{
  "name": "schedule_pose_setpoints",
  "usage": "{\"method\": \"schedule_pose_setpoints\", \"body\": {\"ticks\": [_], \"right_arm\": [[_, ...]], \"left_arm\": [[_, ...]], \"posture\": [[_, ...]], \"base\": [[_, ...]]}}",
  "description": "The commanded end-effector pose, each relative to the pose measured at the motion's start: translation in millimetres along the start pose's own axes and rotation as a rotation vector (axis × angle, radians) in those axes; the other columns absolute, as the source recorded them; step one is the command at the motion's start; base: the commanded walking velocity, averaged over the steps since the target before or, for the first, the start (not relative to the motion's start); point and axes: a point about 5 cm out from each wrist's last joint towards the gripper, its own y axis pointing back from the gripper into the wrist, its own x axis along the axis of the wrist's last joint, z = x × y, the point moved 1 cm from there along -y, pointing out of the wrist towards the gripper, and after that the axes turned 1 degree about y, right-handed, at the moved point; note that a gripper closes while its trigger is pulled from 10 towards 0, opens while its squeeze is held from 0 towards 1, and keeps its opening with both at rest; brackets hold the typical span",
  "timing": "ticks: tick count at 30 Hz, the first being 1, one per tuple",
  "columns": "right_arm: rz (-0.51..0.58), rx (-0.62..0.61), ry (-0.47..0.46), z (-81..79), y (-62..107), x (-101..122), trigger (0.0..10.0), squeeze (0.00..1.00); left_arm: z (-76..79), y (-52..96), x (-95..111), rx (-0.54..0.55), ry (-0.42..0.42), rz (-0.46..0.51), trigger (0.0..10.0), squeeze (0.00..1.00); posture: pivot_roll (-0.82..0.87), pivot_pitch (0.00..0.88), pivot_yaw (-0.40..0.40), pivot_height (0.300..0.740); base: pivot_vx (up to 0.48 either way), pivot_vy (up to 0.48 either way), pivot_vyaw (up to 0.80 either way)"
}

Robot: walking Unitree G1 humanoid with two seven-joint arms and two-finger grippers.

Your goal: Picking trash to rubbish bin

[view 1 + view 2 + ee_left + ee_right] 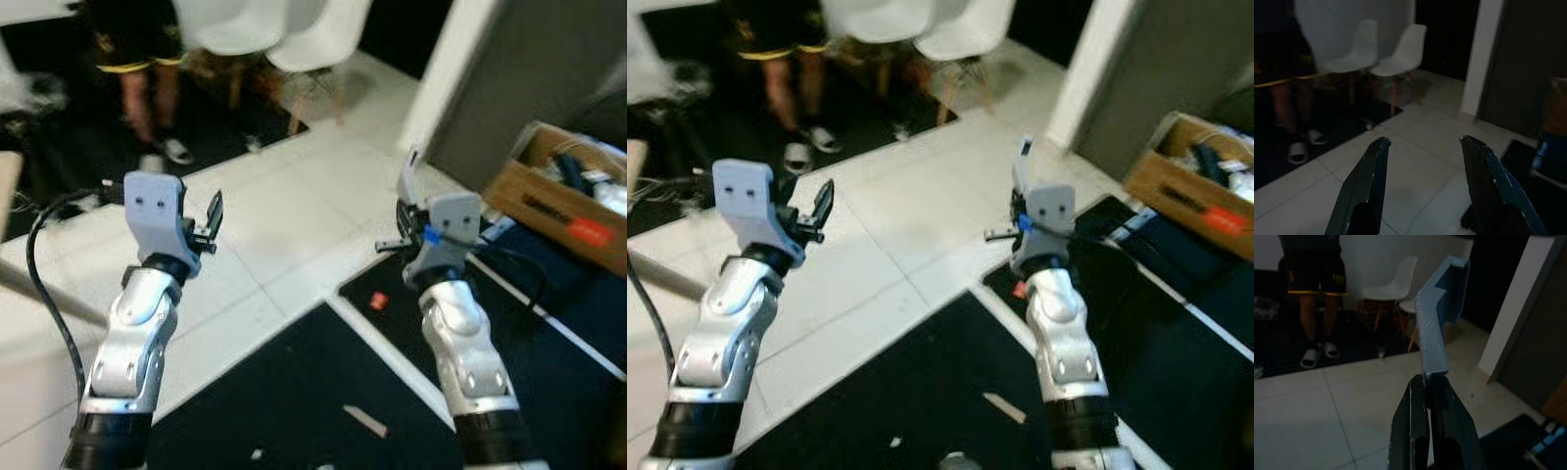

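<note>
My right gripper [1427,380] is shut on a thin blue-grey plastic piece [1441,308] with a bent end, which sticks up past the fingertips. In the eye views the same plastic piece [407,177] is held at mid-height above the edge of a black floor mat [294,392]. My left gripper [1422,142] is open and holds nothing; it is raised over the white floor tiles [274,225] on the left. On the mat lie a small red scrap [378,301], a pale strip [365,421] and a tiny white bit [256,454].
An open cardboard box [558,211] with cables and clutter sits on the floor at the right, beside a grey wall panel [549,69]. Two white chairs [294,39] stand at the back. A person's legs [147,88] are at the back left. A black cable [44,284] trails by my left arm.
</note>
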Motion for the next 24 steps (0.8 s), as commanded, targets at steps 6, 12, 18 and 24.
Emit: {"method": "schedule_pose_setpoints", "body": {"ticks": [6,12,18,24], "right_arm": [[-0.01,-0.022,-0.016,8.4,5.9,-6,10.0,0.0],[-0.003,-0.022,-0.03,2.2,2.5,-5,10.0,0.0],[-0.009,0.035,-0.04,-5.1,5.4,-11,10.0,0.0],[-0.017,0.088,-0.037,-7.3,6.3,-14,10.0,0.0]], "left_arm": [[3.7,1.4,-13,-0.012,-0.008,-0.047,10.0,0.0],[-2.9,-3.2,-14,0.011,0.028,-0.049,10.0,0.0],[-4.9,-1.4,-14,0.025,0.0,-0.05,10.0,0.0],[-1.2,-0.3,-15,0.013,-0.029,-0.057,10.0,0.0]], "posture": [[-0.06,0.124,0.001,0.74],[-0.05,0.135,0.01,0.74],[-0.02,0.14,-0.003,0.74],[0.0,0.136,-0.044,0.74]], "base": [[0.0,0.0,-0.8],[0.0,0.0,-0.8],[0.0,0.0,-0.8],[0.0,0.0,-0.8]]}}
